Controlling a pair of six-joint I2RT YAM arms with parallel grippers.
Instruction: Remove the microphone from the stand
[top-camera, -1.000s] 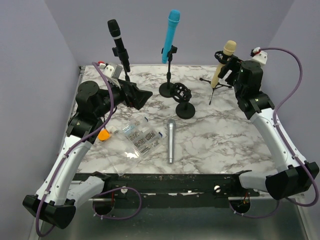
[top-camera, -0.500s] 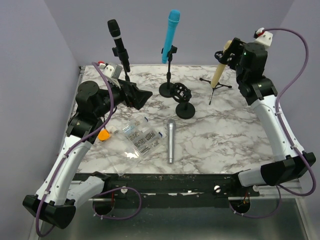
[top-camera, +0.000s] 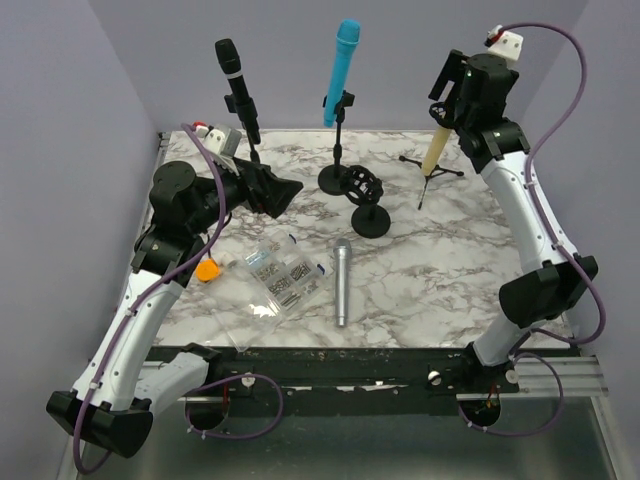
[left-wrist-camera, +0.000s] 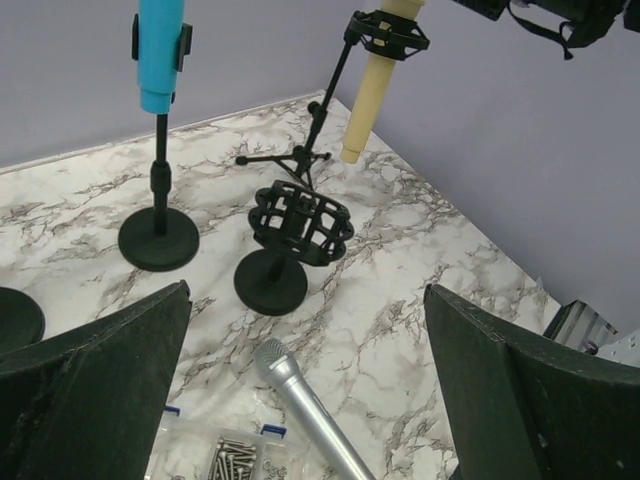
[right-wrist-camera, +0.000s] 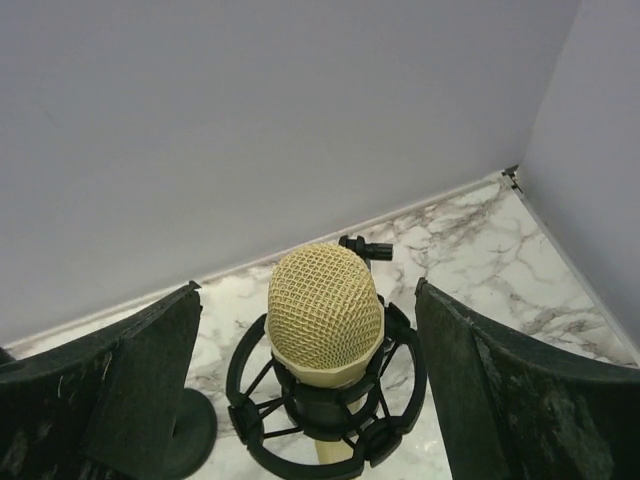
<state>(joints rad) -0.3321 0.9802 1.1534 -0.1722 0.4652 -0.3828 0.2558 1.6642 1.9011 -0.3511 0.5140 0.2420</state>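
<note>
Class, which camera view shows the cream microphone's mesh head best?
Right wrist: it looks at a slant down on the mesh head of the cream microphone. Top external shows only its handle; left wrist crops the head at the frame's top.

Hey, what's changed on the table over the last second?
The right claw rose from beside the cream mic to above its head; it is open and holds nothing. The cream mic is still in its stand. The left claw, blue mic, black mic and silver mic haven't moved.
</note>
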